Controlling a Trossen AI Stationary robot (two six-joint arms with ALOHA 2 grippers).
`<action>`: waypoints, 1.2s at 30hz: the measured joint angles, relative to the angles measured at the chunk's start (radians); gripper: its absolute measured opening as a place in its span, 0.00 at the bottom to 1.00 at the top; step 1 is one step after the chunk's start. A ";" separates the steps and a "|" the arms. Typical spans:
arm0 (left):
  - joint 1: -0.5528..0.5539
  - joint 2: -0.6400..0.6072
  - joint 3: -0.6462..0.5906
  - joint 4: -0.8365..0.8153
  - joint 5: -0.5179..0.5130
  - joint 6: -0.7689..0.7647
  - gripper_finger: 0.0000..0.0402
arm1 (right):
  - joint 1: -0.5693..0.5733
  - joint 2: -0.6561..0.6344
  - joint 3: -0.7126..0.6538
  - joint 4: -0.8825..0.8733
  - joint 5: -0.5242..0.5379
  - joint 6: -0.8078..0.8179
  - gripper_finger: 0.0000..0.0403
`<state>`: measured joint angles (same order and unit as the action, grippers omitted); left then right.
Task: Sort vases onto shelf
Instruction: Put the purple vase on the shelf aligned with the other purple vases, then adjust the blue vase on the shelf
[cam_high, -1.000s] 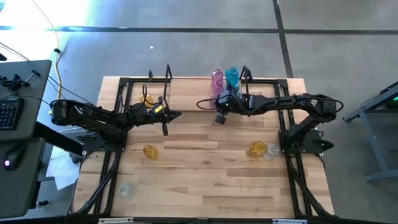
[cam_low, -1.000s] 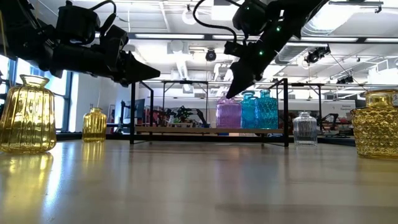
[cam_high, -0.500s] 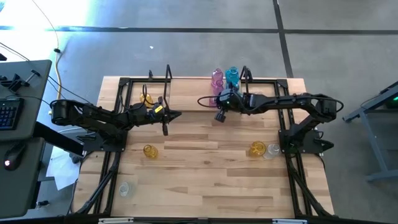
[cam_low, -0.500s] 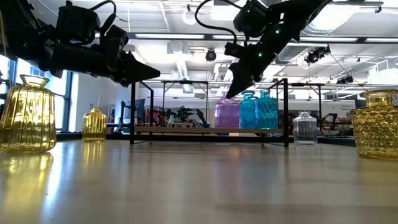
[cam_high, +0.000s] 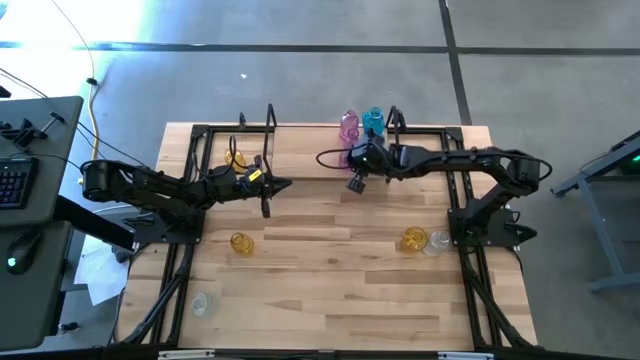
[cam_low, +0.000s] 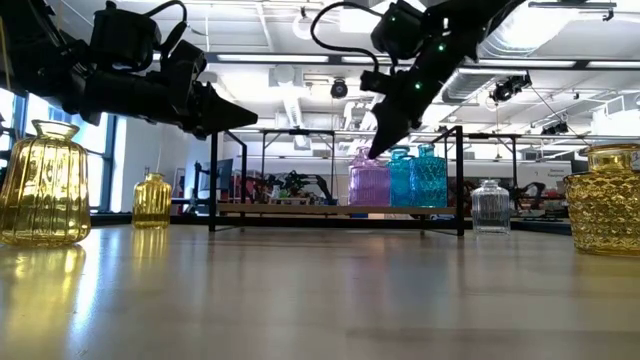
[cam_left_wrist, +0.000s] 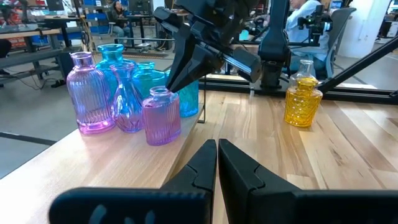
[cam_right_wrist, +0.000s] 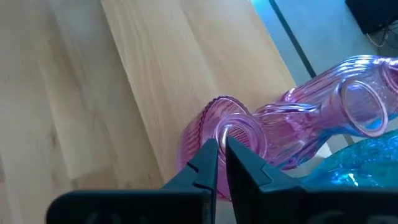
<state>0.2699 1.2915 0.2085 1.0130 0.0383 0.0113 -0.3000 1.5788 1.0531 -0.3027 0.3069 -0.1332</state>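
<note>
Right gripper (cam_right_wrist: 217, 152) fingers closed together just above the mouth of the nearest pink vase (cam_right_wrist: 214, 140) on the shelf (cam_low: 300, 209), holding nothing, left gripper (cam_left_wrist: 217, 162) fingers closed, empty, over the worktop (cam_high: 330, 270) beside the shelf

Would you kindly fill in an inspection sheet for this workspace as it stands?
Surface: wooden table, mostly bare.
Job's things: pink and blue vases clustered on the shelf; yellow vases and clear vases on the table.
Clutter: nothing seen.
Grippers: right gripper shut, just above a pink vase; left gripper shut, mid-table, empty.
Cables: a yellow cable on the floor.
Surroundings: a keyboard to the side; people seated behind.
</note>
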 joint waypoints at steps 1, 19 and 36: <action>0.000 0.000 0.000 0.000 0.000 0.000 0.02 | 0.000 0.001 0.010 -0.014 -0.002 -0.004 0.03; 0.000 0.000 0.000 0.000 0.000 0.000 0.02 | 0.013 0.022 0.109 -0.251 -0.113 0.054 0.03; 0.000 0.000 0.000 0.000 -0.001 -0.001 0.02 | -0.012 0.062 0.109 -0.257 -0.019 0.073 0.03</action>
<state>0.2695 1.2915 0.2085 1.0134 0.0376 0.0105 -0.3124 1.6409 1.1625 -0.5593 0.2879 -0.0601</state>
